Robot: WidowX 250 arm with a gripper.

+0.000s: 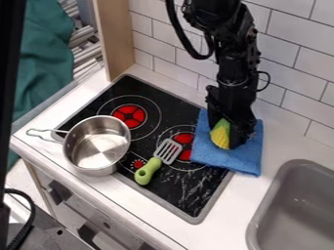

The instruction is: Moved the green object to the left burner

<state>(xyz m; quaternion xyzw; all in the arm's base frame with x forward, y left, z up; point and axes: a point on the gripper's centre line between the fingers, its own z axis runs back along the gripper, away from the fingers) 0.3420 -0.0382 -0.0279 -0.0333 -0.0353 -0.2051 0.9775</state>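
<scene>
Fingers (pixel 243 133) part-open, snug around the yellow-green corn (pixel 220 135) (blue cloth (pixel 212 152) beneath).

Bright indoor light, glare inside metal pot (pixel 98 146)

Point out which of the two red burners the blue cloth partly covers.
The right-hand burner: the blue cloth lies over its right side. The left-hand burner, next to the metal pot, has no cloth on it.

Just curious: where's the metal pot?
The pot sits left of centre in the camera view, over the black stovetop's near edge, beside the left red burner.
</scene>
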